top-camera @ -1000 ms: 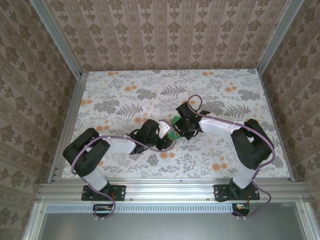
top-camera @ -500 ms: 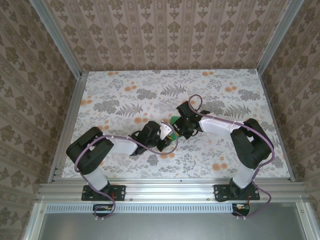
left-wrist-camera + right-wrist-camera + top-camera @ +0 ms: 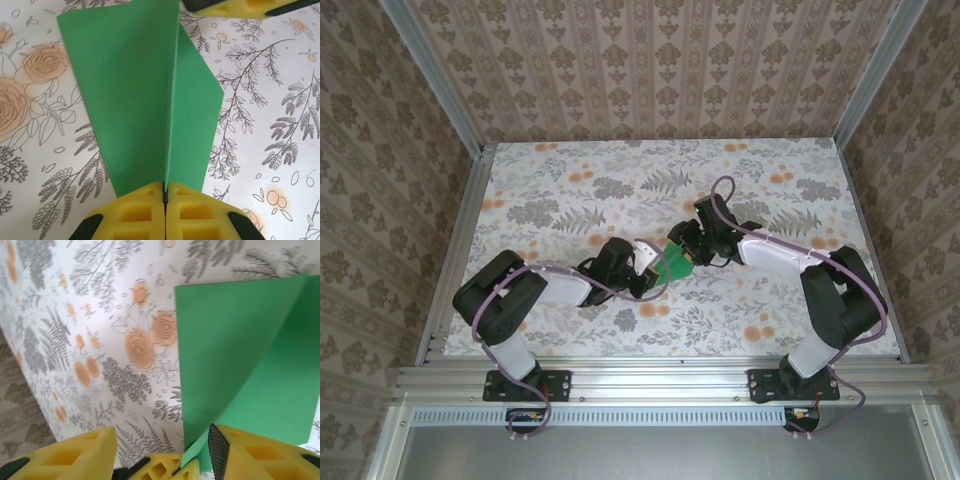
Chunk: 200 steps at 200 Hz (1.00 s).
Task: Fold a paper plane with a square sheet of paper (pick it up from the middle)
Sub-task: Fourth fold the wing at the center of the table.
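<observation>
As the left end effector (image 3: 164,191) alone clamps the sheet of paper (image 3: 135,90), right end effector (image 3: 161,434) apart, its folds may spring open.

The far half of the table (image 3: 620,170) and its far corners lie open, hemmed by the walls (image 3: 650,70). Near the table's middle, the left gripper (image 3: 657,268), right gripper (image 3: 687,251) and green paper (image 3: 672,266) between them block passage.

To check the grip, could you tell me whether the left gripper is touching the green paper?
Touching: the left wrist view shows the left gripper shut on the green paper at its lower end.
</observation>
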Motion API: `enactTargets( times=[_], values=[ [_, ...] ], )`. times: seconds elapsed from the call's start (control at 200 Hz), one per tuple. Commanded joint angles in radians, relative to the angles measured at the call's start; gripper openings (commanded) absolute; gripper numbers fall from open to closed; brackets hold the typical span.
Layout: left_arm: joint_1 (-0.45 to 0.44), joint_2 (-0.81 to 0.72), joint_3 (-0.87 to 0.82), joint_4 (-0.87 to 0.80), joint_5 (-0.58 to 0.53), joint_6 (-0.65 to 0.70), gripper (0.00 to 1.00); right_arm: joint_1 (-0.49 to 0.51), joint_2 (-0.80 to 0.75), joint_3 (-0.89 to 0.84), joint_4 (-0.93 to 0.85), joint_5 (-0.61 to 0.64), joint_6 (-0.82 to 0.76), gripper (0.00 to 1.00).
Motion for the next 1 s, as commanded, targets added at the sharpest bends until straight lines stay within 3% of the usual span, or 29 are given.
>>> enactTargets(
  times=[0.0, 0.235, 0.575, 0.995],
  values=[
    [0.039, 0.032, 0.003, 0.017, 0.134, -0.072, 0.06, -0.002, -0.016, -0.085, 0.154, -0.058, -0.132, 0.52],
    [0.076, 0.06, 0.026, -0.008, 0.192, -0.121, 0.05, -0.006, -0.012, -0.22, 0.39, -0.131, -0.193, 0.46],
    [0.154, 0.104, 0.066, -0.025, 0.295, -0.25, 0.01, -0.006, 0.046, -0.249, 0.435, -0.178, -0.274, 0.33],
    [0.193, 0.129, 0.126, -0.083, 0.454, -0.313, 0.0, -0.01, 0.141, -0.201, 0.46, -0.195, -0.278, 0.31]
  ],
)
